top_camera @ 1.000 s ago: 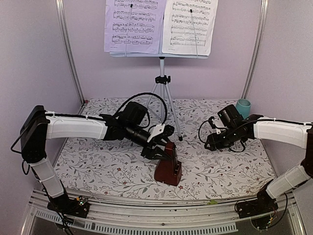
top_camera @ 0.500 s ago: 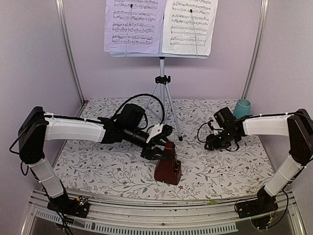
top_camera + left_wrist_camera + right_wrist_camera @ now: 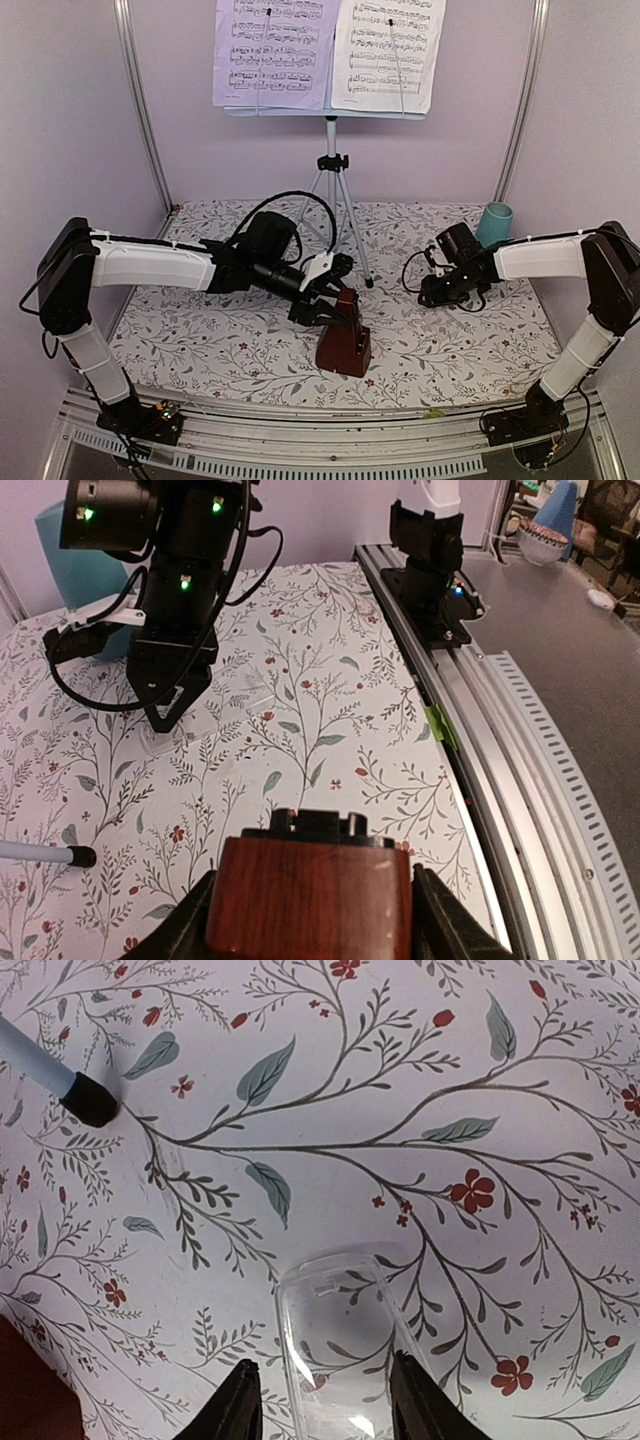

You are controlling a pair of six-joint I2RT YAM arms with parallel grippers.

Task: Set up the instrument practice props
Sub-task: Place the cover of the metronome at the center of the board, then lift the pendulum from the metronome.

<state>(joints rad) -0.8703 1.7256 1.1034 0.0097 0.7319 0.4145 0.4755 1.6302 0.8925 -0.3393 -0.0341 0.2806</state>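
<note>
Left gripper [image 3: 337, 304] stayed clamped on the metronome [image 3: 345, 350], not yet released; right gripper [image 3: 429, 297] had lowered astride a clear plastic piece [image 3: 340, 1335], grip unclear.

Soft, even, lilac-tinted light throughout (shadows faint), all views reasonably sharp.

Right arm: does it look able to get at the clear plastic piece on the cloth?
Probably yes: the right gripper hangs open over the clear plastic piece, fingers either side, nothing between.
</note>
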